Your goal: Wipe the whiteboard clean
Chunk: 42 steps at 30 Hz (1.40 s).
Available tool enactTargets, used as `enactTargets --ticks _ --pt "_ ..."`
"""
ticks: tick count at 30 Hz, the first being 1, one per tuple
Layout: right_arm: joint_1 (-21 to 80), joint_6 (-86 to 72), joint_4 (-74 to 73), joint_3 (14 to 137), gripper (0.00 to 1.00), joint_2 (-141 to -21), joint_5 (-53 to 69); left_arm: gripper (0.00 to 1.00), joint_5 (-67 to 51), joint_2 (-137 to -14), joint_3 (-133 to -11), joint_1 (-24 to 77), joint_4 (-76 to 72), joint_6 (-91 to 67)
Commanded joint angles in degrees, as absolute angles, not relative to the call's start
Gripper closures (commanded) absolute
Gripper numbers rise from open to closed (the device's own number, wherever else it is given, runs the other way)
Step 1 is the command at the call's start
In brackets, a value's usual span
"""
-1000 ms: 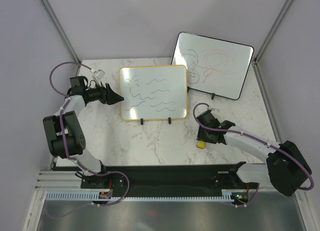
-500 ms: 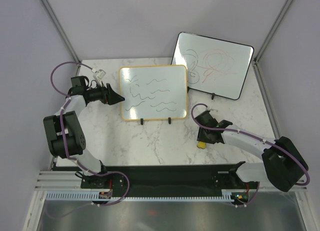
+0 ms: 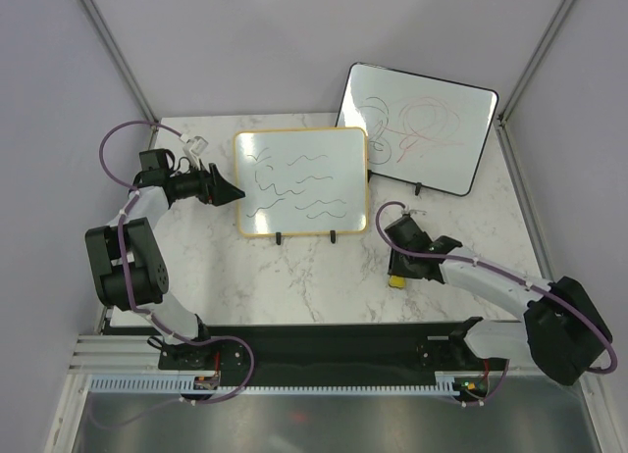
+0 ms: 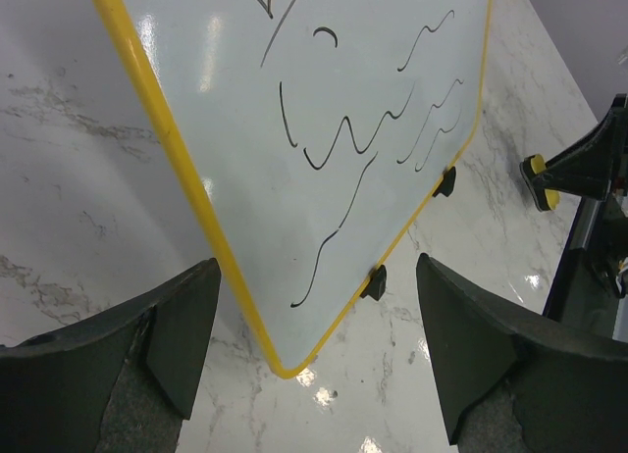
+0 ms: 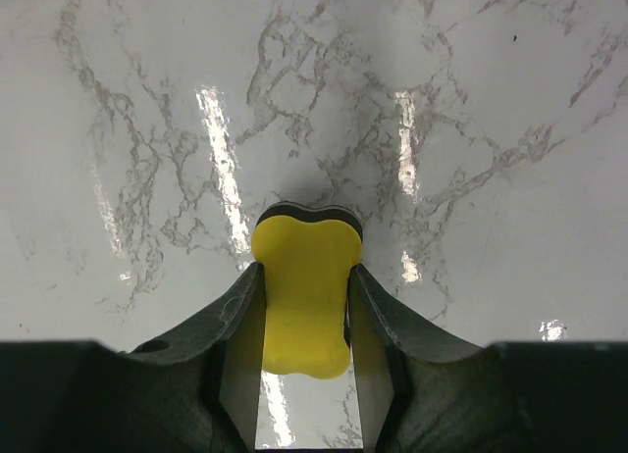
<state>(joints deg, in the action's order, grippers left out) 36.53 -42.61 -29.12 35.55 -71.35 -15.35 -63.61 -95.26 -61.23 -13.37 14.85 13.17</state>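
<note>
Nearest you, the right gripper (image 5: 304, 281) is clamped on the yellow eraser (image 5: 300, 252), one finger on each long side. The wrist view shows only the eraser's yellow back and a thin dark edge at its far end; its near end is in view between the fingers. From above, the gripper (image 3: 400, 267) covers nearly all of it and you see just a yellow scrap (image 3: 394, 282) low on the marble table (image 3: 294, 276). You cannot tell whether the eraser rests on the table or is lifted off it.

Farther back on the left, the left gripper (image 3: 228, 190) has its jaws wide, holding nothing, at the left edge of the whiteboard (image 3: 299, 183). In the left wrist view the board's near corner (image 4: 285, 360) lies between the spread fingers (image 4: 186, 321). The picture does not show whether that finger touches the frame. This view cuts off the board's upper part.

The whiteboard stands tilted on its black feet at the middle of the table, with black wavy lines across it. Behind it to the right leans the black-framed board (image 3: 417, 127) with red and black scribbles.

Since a second ago, the right fingers have drawn in onto the eraser and the right arm has shifted slightly. The left arm and the wavy lines are unchanged.
</note>
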Motion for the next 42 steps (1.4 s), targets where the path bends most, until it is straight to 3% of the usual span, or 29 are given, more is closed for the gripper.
enactTargets --ticks 1,2,3,8,21,30,32,36,42 --pt "36.74 -35.96 -28.04 40.85 1.00 -67.24 -16.96 0.13 -66.01 -94.30 -63.10 -13.53 13.89 13.97" --pt "36.74 -32.81 -27.95 42.09 1.00 -66.54 -17.40 0.13 -62.18 -95.18 -64.06 -13.80 14.41 14.06" --pt "36.74 -30.96 -27.78 43.49 1.00 -65.75 -17.92 0.22 -61.36 -95.88 -64.59 -13.80 14.41 22.76" --pt "36.83 -18.48 -23.04 56.93 1.00 -69.24 -21.00 0.23 -59.84 -102.64 -68.19 -13.80 14.06 23.56" --pt "41.04 1.47 -8.09 90.77 1.00 -104.72 -22.14 0.26 -73.03 -108.81 -72.77 -13.54 14.41 24.79" --pt "47.90 11.77 -10.02 116.69 1.00 -125.14 -30.49 0.50 -73.74 -111.62 -76.38 -12.83 17.57 25.75" --pt "48.43 11.60 -11.16 119.17 1.00 -128.30 -30.68 0.55 -73.39 -111.71 -76.73 -12.40 18.02 26.10" --pt "49.30 10.64 -11.69 123.12 1.00 -131.83 -29.88 0.75 -72.95 -111.88 -77.25 -12.04 19.42 27.07" --pt "50.44 8.62 -11.60 125.94 1.00 -136.93 -26.91 0.89 -72.42 -112.59 -78.22 -12.04 20.48 28.12"
